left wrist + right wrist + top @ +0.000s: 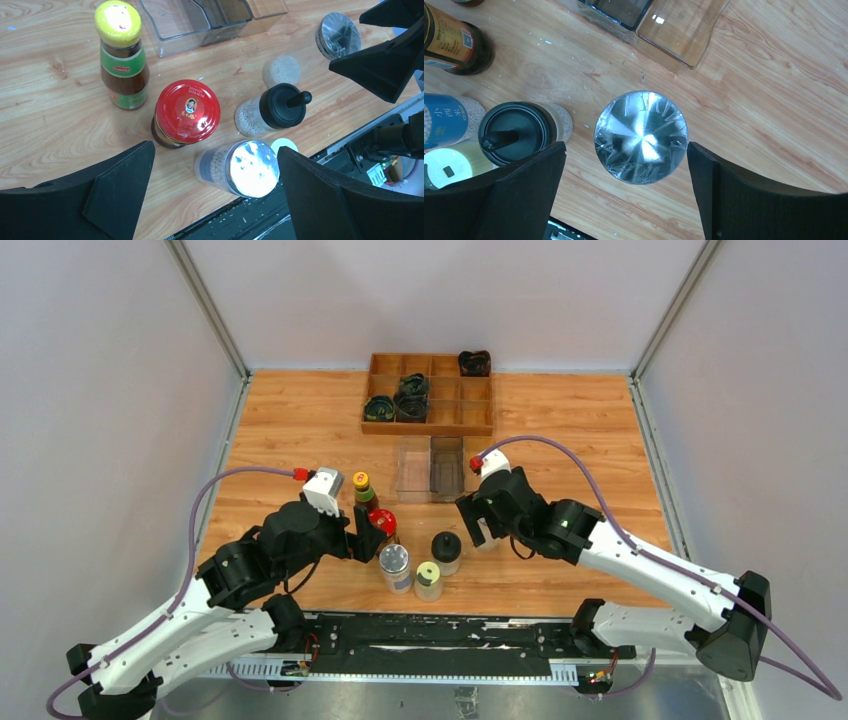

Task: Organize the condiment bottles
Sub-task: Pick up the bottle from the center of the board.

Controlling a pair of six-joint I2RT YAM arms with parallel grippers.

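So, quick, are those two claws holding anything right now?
Left gripper: open, holding nothing; the red-capped jar stands just ahead of it.
Right gripper: open, holding nothing; the silver-lidded jar stands between its fingers.

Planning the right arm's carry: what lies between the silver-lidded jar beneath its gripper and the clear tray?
Only bare table between silver-lidded jar and clear tray, per the right wrist view.

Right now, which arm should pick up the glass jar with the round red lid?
Left. The open left gripper hangs beside that red-lidded jar; the right gripper is centred over a silver-topped jar farther off.
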